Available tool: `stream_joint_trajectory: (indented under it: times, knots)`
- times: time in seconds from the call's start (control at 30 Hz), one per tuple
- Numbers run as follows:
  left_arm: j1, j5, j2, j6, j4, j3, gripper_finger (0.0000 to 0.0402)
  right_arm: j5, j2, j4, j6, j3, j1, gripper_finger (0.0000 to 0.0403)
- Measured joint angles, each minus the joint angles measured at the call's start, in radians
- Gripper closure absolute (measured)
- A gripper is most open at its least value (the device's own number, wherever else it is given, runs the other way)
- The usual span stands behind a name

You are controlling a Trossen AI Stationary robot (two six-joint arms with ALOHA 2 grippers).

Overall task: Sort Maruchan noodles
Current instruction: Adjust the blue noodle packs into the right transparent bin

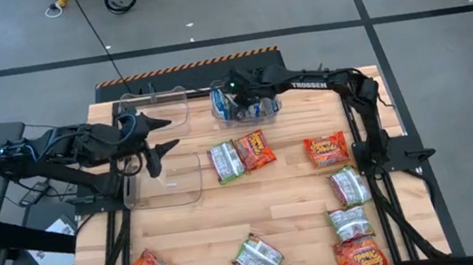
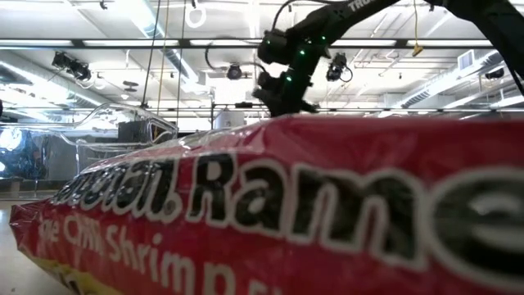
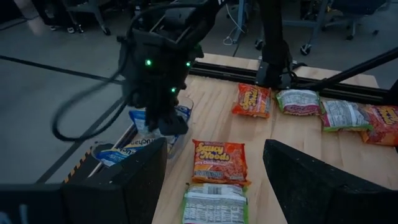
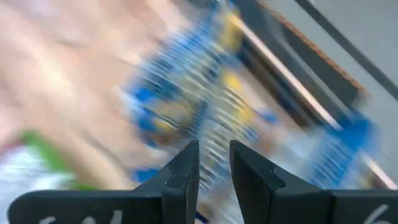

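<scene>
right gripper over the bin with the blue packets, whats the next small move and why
Probably lift straight up and away. The right gripper hangs over the clear bin that holds blue packets. Its fingers look nearly closed with nothing clearly between them, though the wrist view is blurred. Orange packets and green packets lie unsorted on the table.

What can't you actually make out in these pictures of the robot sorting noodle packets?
- Low view: a red ramen packet right at the lens hides nearly the whole table.
- Right wrist view: motion blur smears the blue-and-yellow packets, so their count is unclear.
- High view: the right end effector covers part of the clear bin; its contents can't be counted.
- High view: the packets' print is too small to read.
</scene>
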Motion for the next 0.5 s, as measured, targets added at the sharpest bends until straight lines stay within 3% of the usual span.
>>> stream_joint_trajectory:
  times: [0.07, 0.17, 0.3, 0.37, 0.5]
  knots:
    - [0.000, -0.001, 0.000, -0.002, 0.001, 0.000, 0.0130, -0.056, 0.015, 0.081, -0.039, 0.003, 0.000, 0.0307]
    - [0.000, -0.001, 0.000, -0.023, 0.000, 0.000, 0.0130, -0.052, 0.047, 0.096, -0.064, 0.000, -0.007, 0.0307]
    - [0.000, -0.001, 0.000, -0.040, -0.003, 0.000, 0.0130, -0.126, 0.087, 0.071, -0.159, -0.006, -0.031, 0.0307]
    - [0.000, 0.001, 0.000, -0.052, -0.007, 0.000, 0.0130, -0.060, 0.100, 0.041, -0.191, -0.009, -0.037, 0.0307]
    - [0.000, 0.002, 0.000, -0.058, -0.012, 0.000, 0.0130, 0.189, 0.104, 0.043, -0.153, -0.008, -0.037, 0.0307]
